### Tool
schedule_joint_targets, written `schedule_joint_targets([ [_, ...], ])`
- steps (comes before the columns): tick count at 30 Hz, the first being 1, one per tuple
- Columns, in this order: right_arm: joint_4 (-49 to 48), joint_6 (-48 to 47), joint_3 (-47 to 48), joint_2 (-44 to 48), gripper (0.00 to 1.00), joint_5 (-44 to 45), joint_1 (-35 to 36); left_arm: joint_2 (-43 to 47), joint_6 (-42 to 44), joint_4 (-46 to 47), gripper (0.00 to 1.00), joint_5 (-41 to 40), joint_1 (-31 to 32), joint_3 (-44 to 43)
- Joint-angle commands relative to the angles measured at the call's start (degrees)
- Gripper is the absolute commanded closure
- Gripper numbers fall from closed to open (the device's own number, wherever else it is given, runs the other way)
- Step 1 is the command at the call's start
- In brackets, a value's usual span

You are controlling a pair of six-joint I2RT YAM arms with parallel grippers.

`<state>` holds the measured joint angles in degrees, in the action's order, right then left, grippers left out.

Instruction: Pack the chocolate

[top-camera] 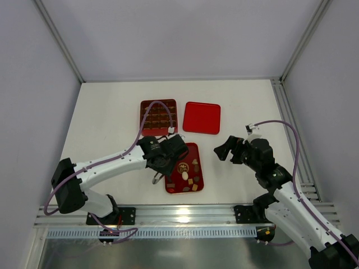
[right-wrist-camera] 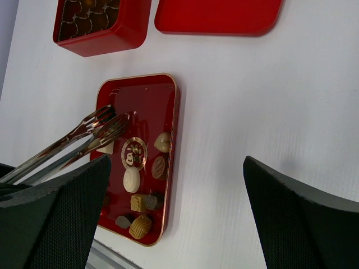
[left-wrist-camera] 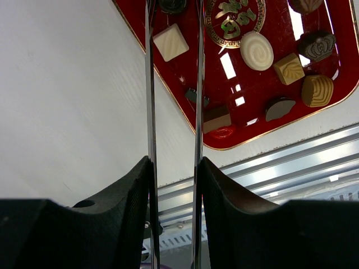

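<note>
Several chocolates [top-camera: 190, 178], dark, tan and cream-white, lie on a flat red tray [top-camera: 191, 150]. In the left wrist view they show as a cream square [left-wrist-camera: 170, 42], a white round [left-wrist-camera: 257, 50] and tan pieces [left-wrist-camera: 289, 68]. My left gripper [top-camera: 162, 159] is shut on metal tongs [left-wrist-camera: 150, 84], whose blades reach over the tray's left part. A dark piece [left-wrist-camera: 173, 4] sits between the tong tips; I cannot tell if it is pinched. My right gripper [top-camera: 224, 151] is open and empty, right of the tray. It sees the tongs [right-wrist-camera: 101, 126] and the chocolates [right-wrist-camera: 132, 179].
A red square box [top-camera: 159, 117] with grid compartments stands behind the tray and is empty. A flat red lid [top-camera: 202, 117] lies to its right. An aluminium rail [top-camera: 185, 216] runs along the near table edge.
</note>
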<state>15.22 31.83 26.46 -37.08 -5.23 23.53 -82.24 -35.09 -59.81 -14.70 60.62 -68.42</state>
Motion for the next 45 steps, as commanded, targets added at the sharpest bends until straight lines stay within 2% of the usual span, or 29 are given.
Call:
schedule_joint_targets([
  [1,-1.1,0.2,0.3,0.8,0.0,0.8,0.2,0.2,1.2,0.6,0.61,0.6,0.2,-2.7],
  [28,-1.7,0.6,0.3,0.6,0.0,0.7,0.2,1.5,1.6,-1.9,0.61,-0.2,0.2,-3.2],
  [45,-1.0,0.1,1.0,0.7,0.0,1.0,0.2,0.0,2.0,-1.2,0.66,-1.4,0.1,-5.2],
])
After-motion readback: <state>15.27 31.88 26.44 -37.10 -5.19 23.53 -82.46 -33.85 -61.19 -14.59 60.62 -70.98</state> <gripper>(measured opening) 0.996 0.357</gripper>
